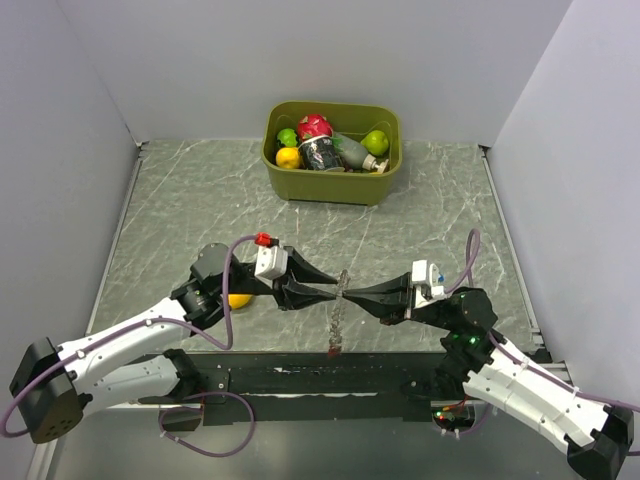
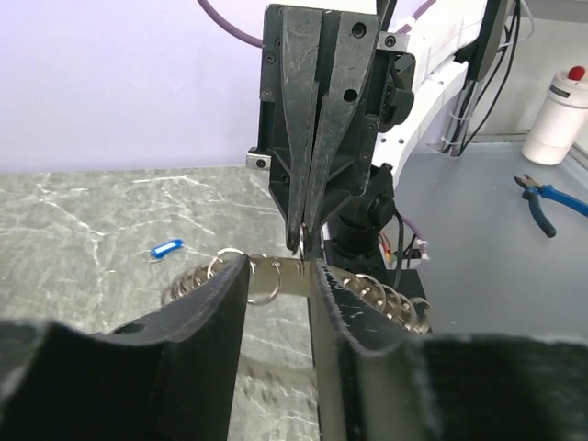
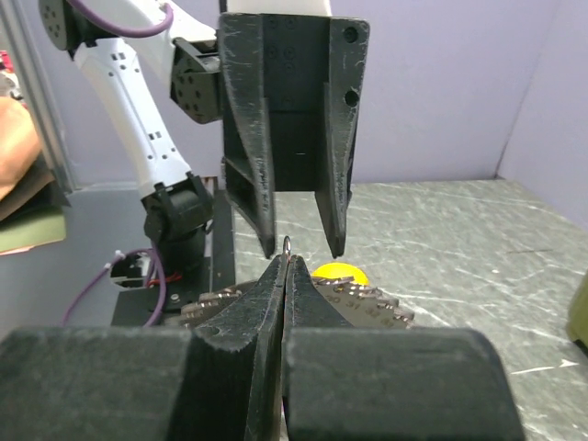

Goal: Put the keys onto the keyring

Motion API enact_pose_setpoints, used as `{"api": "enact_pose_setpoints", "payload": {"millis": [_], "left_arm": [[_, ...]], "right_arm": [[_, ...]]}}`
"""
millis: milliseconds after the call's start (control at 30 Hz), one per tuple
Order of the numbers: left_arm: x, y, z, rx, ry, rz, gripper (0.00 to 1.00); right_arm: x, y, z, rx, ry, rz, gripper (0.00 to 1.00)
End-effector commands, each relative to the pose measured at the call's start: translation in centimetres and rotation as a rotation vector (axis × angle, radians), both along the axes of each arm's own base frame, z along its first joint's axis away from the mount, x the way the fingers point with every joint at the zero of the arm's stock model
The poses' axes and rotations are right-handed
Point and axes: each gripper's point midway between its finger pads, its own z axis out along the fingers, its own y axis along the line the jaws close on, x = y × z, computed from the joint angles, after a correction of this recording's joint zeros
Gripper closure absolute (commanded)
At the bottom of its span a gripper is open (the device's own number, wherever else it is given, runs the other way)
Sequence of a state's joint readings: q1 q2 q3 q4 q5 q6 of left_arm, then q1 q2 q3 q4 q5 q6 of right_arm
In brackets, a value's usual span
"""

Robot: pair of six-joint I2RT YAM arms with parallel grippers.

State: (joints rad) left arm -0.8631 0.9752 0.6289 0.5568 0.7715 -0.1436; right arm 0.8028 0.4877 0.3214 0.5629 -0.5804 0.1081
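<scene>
The keyring, a flat grey ring with small split rings along its toothed rim, hangs in the air between both arms. In the top view I see the keyring edge-on. My right gripper is shut on a small wire loop at the keyring's top. My left gripper is open, one finger on each side of that same spot, with gaps showing. From the left wrist, the right gripper comes down from above. A blue key tag lies on the table behind.
A yellow lemon lies under the left arm, and the lemon also shows behind the keyring. An olive bin of fruit and bottles stands at the back. Pliers and a white bottle lie off the table.
</scene>
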Motion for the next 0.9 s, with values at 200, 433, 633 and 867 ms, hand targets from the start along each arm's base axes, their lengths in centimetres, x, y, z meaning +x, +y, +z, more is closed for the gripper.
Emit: {"api": "enact_pose_setpoints", "payload": {"millis": [200, 433, 633, 867], "left_arm": [[-0.8, -0.5, 1.5, -0.043, -0.024, -0.081, 0.73], [-0.9, -0.7, 1.5, -0.039, -0.029, -0.097, 0.87], [-0.9, -0.6, 1.6, -0.042, -0.026, -0.088, 0.79], [-0.9, -0.8, 1.4, -0.037, -0.014, -0.101, 0.76]], "right_arm": [[-0.5, -0.4, 2.5, 0.082, -0.059, 0.005, 1.00], [-0.3, 0.0, 2.1, 0.057, -0.047, 0.013, 1.00], [-0.1, 0.2, 1.6, 0.051, -0.030, 0.011, 1.00], [-0.1, 0.5, 1.2, 0.032, -0.026, 0.023, 1.00]]}}
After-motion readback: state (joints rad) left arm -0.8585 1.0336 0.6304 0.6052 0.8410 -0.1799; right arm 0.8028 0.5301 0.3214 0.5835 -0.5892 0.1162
